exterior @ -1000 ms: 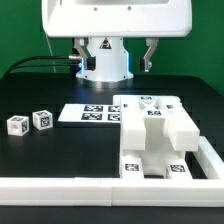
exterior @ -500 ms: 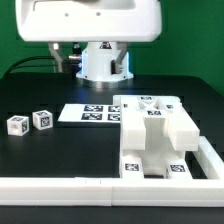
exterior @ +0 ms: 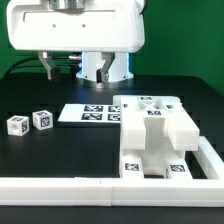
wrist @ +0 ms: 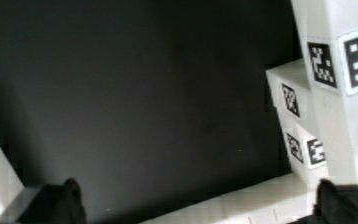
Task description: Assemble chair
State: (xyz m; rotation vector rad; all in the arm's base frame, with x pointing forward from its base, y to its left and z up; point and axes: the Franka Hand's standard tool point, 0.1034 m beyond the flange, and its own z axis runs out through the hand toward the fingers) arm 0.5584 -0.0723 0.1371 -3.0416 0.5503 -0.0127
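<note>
- Looking over the black table point(exterior: 30, 95) first: it fills most of the exterior view, with a green backdrop behind it.
- The white robot arm point(exterior: 75, 25) hangs across the top of that view, its wide housing above the rear of the table, well apart from every part.
- The long low white rail point(exterior: 90, 188) runs along the front edge and turns back at the exterior view's right.
- The chair point(exterior: 155, 135) is a partly built white blocky body. I see it standing in the corner of the rail at the exterior view's right, with square tags on its top and low on its front. It looks to be against the rail.
- The marker board point(exterior: 88, 113) lies flat just beside the chair, on the exterior view's left of it.
- The gripper point(wrist: 202, 200) is spread wide with nothing between the jaws. In the wrist view I see its 2 dark fingers point(wrist: 55, 203) far apart above bare table, with tagged white parts at the frame's edge.
- 2 small white cubes lie well apart from the chair at the exterior view's left: the outer tagged block point(exterior: 16, 124) and the inner tagged block point(exterior: 41, 119), near each other but not touching.
</note>
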